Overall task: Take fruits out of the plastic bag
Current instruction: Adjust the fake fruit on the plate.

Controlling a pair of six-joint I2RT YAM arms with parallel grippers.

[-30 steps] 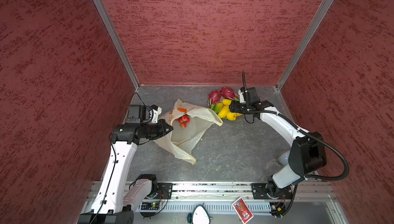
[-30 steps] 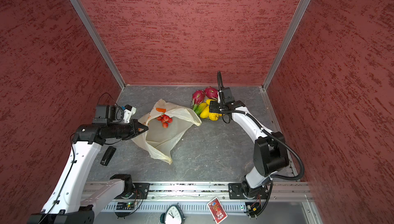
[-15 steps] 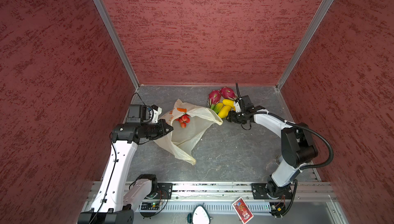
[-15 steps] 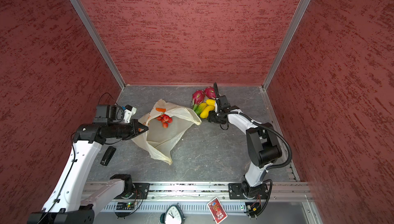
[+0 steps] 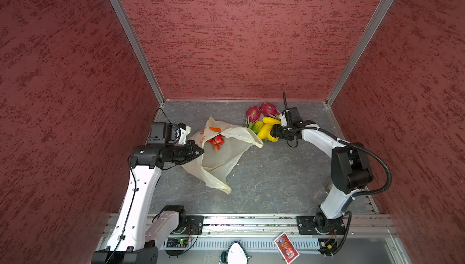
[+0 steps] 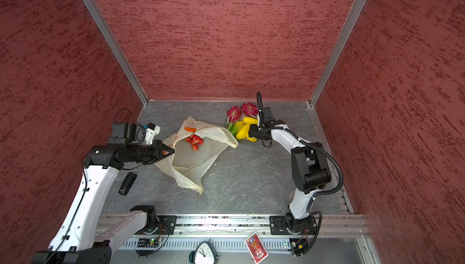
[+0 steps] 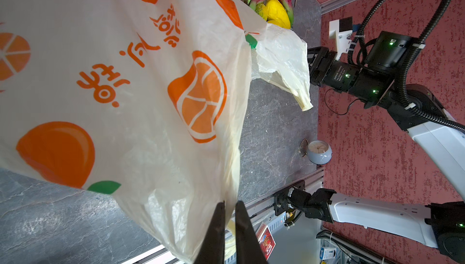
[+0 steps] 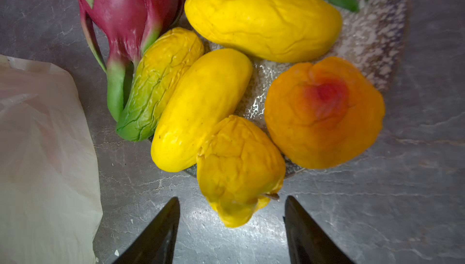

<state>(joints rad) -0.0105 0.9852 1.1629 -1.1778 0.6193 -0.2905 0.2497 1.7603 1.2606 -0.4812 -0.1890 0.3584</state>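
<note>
Bag: plastic bag lies crumpled toward 10 o'clock from the middle of the table, with its 9 o'clock edge lifted.
Left gripper: left gripper has its jaws almost together, pinching the bag's thin film at that lifted edge.
Berries: red berry bunch sits inside the bag's open mouth, near its 12 o'clock end.
Plate: speckled grey plate stands at 1 o'clock on the table, just beyond the bag's 2 o'clock corner.
Fruits out: dragon fruits at the plate's 12 o'clock side. The mangoes, orange fruit and wrinkled yellow fruit are crowded together.
Right gripper: right gripper has its jaws well apart and grips nothing. Its fingertips flank the wrinkled yellow fruit's narrow end at the plate's 5 o'clock rim.
</note>
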